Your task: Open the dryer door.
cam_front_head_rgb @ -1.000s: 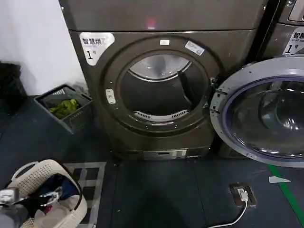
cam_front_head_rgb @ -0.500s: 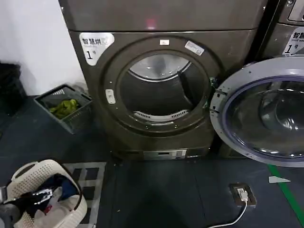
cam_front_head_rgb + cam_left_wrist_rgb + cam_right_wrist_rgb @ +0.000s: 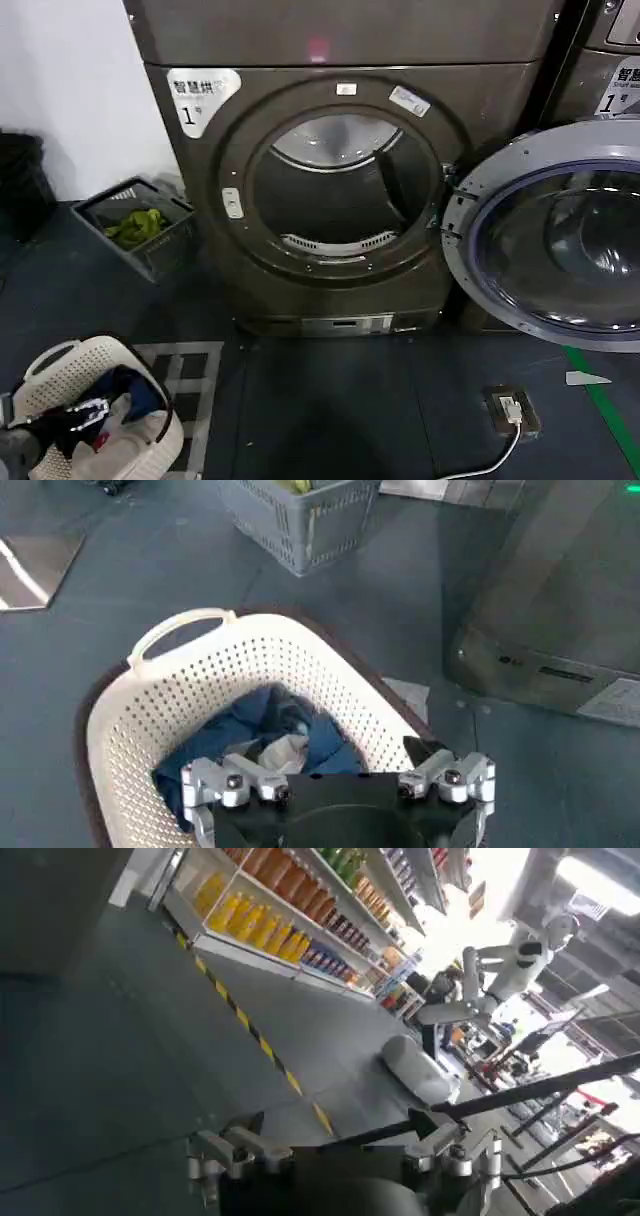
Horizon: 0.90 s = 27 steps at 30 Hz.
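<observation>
One dryer door [image 3: 560, 235] hangs swung wide beside the dryer [image 3: 340, 180]; the left pincer [image 3: 340, 785] hovers open over a laundry basket [image 3: 150, 720].

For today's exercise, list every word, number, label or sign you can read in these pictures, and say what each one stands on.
"智慧烘" over "1": white label at the upper left of the dryer front.
"1": partly cut white label on the neighbouring machine; its other characters are unclear.
Small stickers above the drum opening: too small to read.
Strip at the dryer's base panel, left wrist view: too blurred to read.
The open dryer door bears no readable text.
</observation>
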Motion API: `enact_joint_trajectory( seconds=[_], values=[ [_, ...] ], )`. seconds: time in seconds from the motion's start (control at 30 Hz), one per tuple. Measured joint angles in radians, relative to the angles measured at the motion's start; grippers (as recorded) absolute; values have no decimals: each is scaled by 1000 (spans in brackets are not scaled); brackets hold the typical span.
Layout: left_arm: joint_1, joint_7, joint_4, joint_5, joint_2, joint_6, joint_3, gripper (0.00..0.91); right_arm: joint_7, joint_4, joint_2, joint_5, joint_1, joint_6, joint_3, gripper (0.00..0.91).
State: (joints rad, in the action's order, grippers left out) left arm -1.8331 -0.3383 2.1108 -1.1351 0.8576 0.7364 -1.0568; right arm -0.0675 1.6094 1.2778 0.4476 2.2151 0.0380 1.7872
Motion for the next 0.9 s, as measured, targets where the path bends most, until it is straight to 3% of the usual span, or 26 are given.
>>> enact_joint_trajectory(
  seconds=[0.9],
  values=[
    [1,-4,-15,29,17,0,10,907,-3,-5,7,-9,-8,5,-2,907]
  ],
)
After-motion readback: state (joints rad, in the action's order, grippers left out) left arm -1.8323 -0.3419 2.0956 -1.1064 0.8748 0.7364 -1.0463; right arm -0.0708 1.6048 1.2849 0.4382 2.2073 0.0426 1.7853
